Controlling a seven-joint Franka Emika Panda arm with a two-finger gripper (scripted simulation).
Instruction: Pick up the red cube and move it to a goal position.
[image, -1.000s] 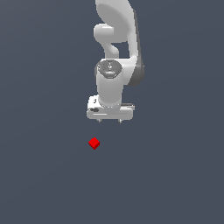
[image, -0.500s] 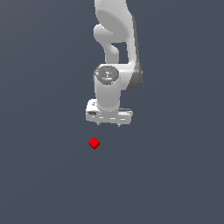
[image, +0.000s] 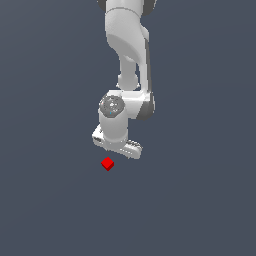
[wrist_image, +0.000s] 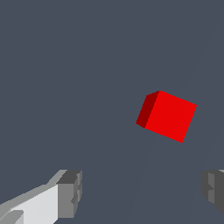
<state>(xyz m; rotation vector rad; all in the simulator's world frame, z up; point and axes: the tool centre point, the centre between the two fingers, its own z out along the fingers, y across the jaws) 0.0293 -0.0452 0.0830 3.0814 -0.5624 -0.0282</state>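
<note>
The red cube (image: 107, 163) is tiny and bright red and lies on the dark grey floor, just below the white gripper (image: 118, 146) in the exterior view. The gripper hangs from the white arm, with its hand right above and slightly to the exterior view's right of the cube. In the wrist view the red cube (wrist_image: 166, 115) lies ahead of the gripper (wrist_image: 142, 192), apart from both grey fingertips (wrist_image: 70, 192). The jaws stand wide open and hold nothing.
The white arm (image: 129, 45) reaches down from the top of the exterior view. The dark grey floor (image: 200, 200) lies all around the cube.
The arm has lowered the gripper towards the cube, and the hand now sits much closer above it. The cube has not moved.
</note>
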